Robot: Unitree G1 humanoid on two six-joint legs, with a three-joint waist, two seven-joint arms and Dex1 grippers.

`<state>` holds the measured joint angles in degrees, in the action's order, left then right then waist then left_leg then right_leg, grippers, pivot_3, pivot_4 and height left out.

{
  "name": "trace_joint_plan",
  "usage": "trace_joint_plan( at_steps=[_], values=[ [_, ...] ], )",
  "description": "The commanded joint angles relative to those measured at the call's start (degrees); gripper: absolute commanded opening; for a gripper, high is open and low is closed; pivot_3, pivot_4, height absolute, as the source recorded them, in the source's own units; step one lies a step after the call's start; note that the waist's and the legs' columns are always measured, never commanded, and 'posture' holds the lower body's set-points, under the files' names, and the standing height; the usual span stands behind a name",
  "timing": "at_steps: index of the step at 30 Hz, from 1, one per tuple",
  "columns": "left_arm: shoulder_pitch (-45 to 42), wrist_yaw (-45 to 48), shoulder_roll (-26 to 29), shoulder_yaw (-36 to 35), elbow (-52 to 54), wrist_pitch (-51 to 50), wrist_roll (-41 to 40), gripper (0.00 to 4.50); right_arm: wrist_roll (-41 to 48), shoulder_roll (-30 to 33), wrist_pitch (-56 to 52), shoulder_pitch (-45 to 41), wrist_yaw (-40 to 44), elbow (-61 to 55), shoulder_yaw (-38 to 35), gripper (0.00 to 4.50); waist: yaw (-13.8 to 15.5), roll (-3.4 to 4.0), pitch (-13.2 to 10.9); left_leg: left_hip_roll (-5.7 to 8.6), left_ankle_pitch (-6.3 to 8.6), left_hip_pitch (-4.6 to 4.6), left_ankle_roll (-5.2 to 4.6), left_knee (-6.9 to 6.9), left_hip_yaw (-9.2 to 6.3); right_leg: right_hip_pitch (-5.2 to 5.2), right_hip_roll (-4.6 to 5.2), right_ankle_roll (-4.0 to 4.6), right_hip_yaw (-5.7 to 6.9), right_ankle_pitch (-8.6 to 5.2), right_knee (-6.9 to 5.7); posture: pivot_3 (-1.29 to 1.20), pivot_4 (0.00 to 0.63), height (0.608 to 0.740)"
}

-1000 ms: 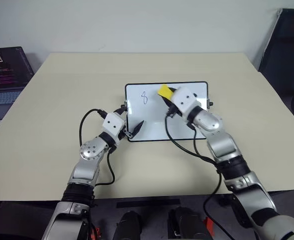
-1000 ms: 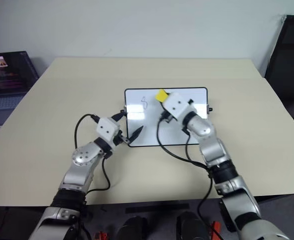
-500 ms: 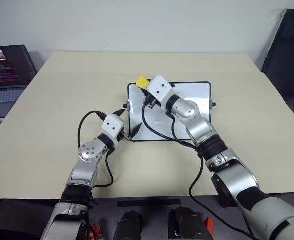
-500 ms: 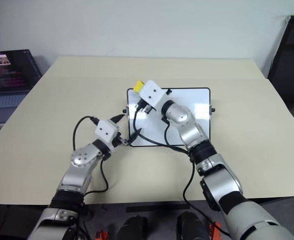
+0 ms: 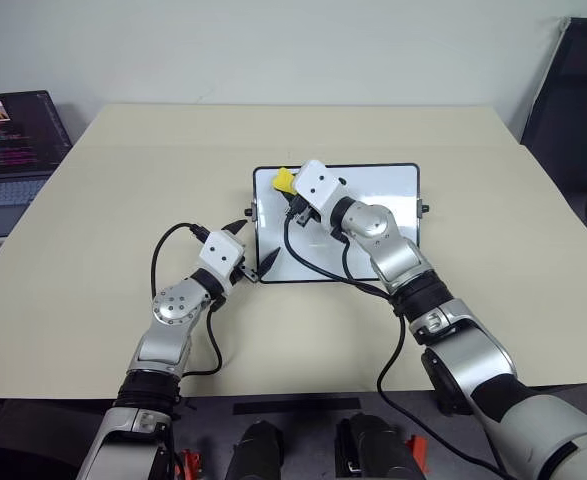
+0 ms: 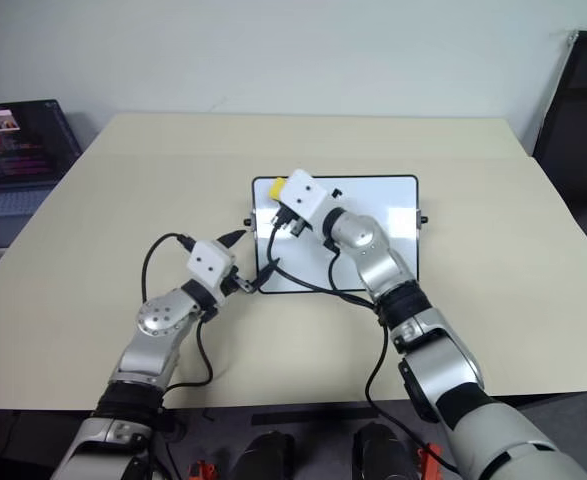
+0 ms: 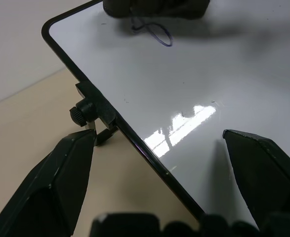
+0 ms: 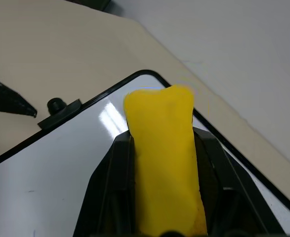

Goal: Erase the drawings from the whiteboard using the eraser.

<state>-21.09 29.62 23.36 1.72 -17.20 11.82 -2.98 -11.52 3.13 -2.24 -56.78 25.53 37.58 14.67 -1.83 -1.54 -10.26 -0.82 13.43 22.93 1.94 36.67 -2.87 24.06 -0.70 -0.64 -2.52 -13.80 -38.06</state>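
The whiteboard (image 5: 373, 215) lies flat on the middle of the table. My right gripper (image 5: 291, 185) is shut on the yellow eraser (image 5: 285, 179), holding it over the board's far left corner (image 8: 145, 74). In the right wrist view the eraser (image 8: 162, 148) sits between the two black fingers (image 8: 116, 163). One blue scribble of the drawings (image 7: 157, 35) shows partly, just beside the eraser's dark underside (image 7: 154, 7). My left gripper (image 5: 253, 242) is open, one finger (image 7: 51, 192) off the board and the other over it, straddling the near left edge by the side knob (image 7: 80, 114).
An open laptop (image 5: 8, 140) stands off the table's left side. A black chair (image 5: 578, 90) is at the far right. Black cables (image 5: 318, 270) trail from the right wrist over the board's near edge. The beige table (image 5: 123, 180) extends widely around the board.
My right gripper carried the eraser leftward across the board, from its middle to the far left corner. The "8" seen earlier is now covered by the hand. The left gripper stayed put.
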Motion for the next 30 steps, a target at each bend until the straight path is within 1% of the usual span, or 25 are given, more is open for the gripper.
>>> trace_joint_plan(
  at_steps=[1,9,13,22,27,30],
  values=[
    [-0.78,-0.40,0.53,-1.61,2.13,0.45,-0.49,4.50,2.47,-0.55,-1.54,-3.52,0.79,1.62,-2.28,1.21,0.00,0.00,0.00,0.00,0.00,0.00,0.00,0.00,0.00,0.00,0.00,0.00,0.00,0.00,-0.01,0.00,0.150,0.740],
    [-0.97,-0.25,1.04,-2.21,2.39,-0.51,-0.57,4.50,3.96,0.28,-1.37,-6.98,-0.69,8.47,-4.72,1.21,-0.02,0.00,0.00,0.01,0.00,-0.01,0.00,0.01,0.00,0.00,0.00,0.00,0.00,0.00,-0.02,0.00,0.150,0.740],
    [-1.14,-0.09,1.05,-2.38,2.41,-0.95,-0.57,4.50,4.28,0.31,-0.43,-7.35,-0.70,9.65,-4.80,1.21,-0.02,0.00,0.00,0.01,0.00,-0.01,0.00,0.01,-0.01,-0.01,0.00,0.00,0.00,0.00,-0.03,0.00,0.150,0.740],
    [-2.55,0.25,1.45,-2.59,2.12,-1.39,-0.37,4.50,4.16,0.41,-2.80,-3.25,1.31,5.51,-3.65,1.21,-0.01,0.00,0.00,0.02,0.00,-0.01,0.00,0.04,0.00,-0.01,-0.01,0.00,0.00,0.00,-0.04,0.00,0.150,0.740],
    [-2.06,-0.11,1.51,-3.05,3.16,-1.93,-0.62,4.50,3.27,1.89,-7.69,1.98,7.33,0.76,-0.62,1.21,-0.02,0.00,0.01,0.01,0.00,-0.04,0.00,0.05,0.00,-0.03,0.00,0.00,-0.01,0.00,-0.08,0.00,0.150,0.740],
    [-1.32,-0.20,1.40,-2.96,4.47,-2.34,-0.47,4.50,3.62,2.59,-10.30,3.92,8.33,-1.86,-0.57,1.21,0.00,0.00,0.02,0.01,0.00,-0.11,0.00,0.15,-0.04,-0.12,-0.01,-0.02,0.03,-0.01,-0.12,0.00,0.150,0.740]
  ],
)
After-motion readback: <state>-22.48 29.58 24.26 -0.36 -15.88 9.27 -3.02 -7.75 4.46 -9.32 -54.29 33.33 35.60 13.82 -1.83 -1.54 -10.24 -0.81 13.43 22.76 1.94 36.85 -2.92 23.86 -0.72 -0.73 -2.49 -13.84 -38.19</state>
